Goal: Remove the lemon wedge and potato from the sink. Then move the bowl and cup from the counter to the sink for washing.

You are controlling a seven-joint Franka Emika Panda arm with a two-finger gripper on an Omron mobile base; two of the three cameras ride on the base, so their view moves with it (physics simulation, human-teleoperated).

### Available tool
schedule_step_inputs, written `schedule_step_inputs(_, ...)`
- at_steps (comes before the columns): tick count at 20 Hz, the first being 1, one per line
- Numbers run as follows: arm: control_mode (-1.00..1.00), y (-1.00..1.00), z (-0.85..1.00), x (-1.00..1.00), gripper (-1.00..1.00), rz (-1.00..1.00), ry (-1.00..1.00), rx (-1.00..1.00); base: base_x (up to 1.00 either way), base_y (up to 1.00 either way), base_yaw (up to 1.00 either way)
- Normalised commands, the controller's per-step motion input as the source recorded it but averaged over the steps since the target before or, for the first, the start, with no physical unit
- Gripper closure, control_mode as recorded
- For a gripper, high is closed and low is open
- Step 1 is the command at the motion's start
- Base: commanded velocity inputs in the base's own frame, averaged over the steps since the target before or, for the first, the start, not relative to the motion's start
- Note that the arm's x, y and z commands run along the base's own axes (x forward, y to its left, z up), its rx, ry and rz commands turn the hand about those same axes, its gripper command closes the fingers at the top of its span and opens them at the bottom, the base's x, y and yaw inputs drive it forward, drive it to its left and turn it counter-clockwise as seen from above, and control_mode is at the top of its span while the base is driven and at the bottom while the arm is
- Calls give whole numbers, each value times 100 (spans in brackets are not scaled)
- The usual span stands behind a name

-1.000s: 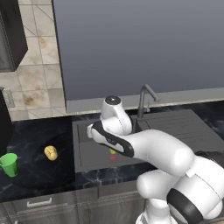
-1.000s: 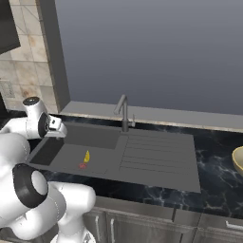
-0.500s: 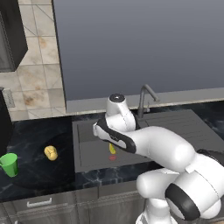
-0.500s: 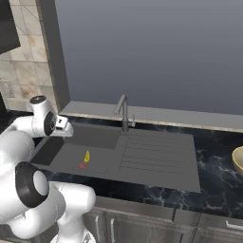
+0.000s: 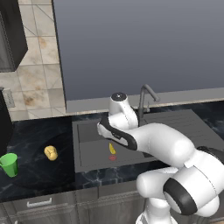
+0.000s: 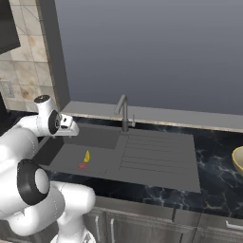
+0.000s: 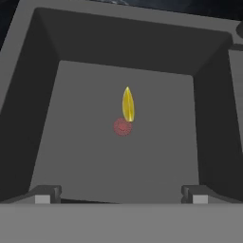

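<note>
Now the gripper (image 7: pixel 121 194) hangs above the sink (image 7: pixel 42 123), jaws fully apart and holding nothing. On the basin floor lies the lemon wedge (image 7: pixel 127 104), its blunt end touching the red drain (image 7: pixel 122 127), long axis running toward the far wall. It looks light and slippery; I would pinch across its thick middle

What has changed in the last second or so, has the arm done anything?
The arm shifted slightly further over the sink, away from the potato. Its hand is open and empty. The lemon wedge, potato and cup have not moved.
</note>
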Motion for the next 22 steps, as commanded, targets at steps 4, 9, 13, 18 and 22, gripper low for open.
schedule_step_inputs(4,-100,-19,-3,11,-100,-1,0,-5,0,0,0)
schedule_step_inputs(9,-100,-17,-3,13,-100,-1,0,-4,0,0,0)
schedule_step_inputs(13,-100,-12,-3,15,-100,-2,0,0,0,0,0)
schedule_step_inputs(18,-100,-8,-5,14,-100,-1,0,0,0,0,0)
schedule_step_inputs(22,-100,-7,-8,10,-100,0,0,0,0,0,0)
